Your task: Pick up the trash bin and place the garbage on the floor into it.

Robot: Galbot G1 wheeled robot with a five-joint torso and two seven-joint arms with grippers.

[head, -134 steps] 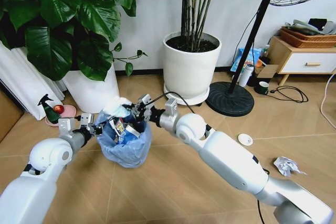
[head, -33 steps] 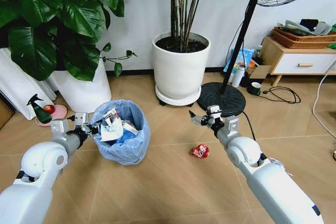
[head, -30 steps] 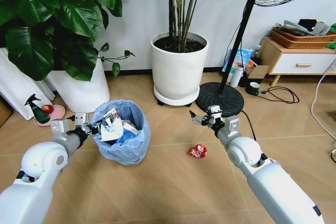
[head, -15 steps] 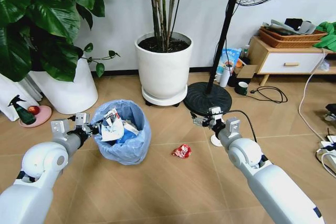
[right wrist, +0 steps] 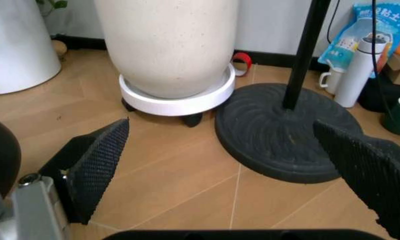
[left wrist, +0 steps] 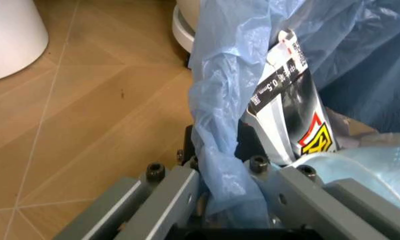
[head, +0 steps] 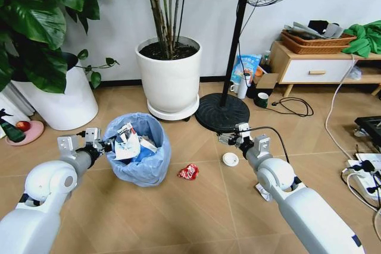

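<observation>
Gripping the light, crinkly blue-bagged round trash bin [head: 138,150] at its nine-o'clock rim, left gripper [head: 106,145] fingers clamp slippery film; right gripper [head: 228,139] hangs spread open.

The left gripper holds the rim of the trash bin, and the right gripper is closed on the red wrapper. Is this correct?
Not quite. The right gripper is open and empty, as the right wrist view shows; the red wrapper lies on the floor. The left gripper does hold the trash bin rim.
</observation>
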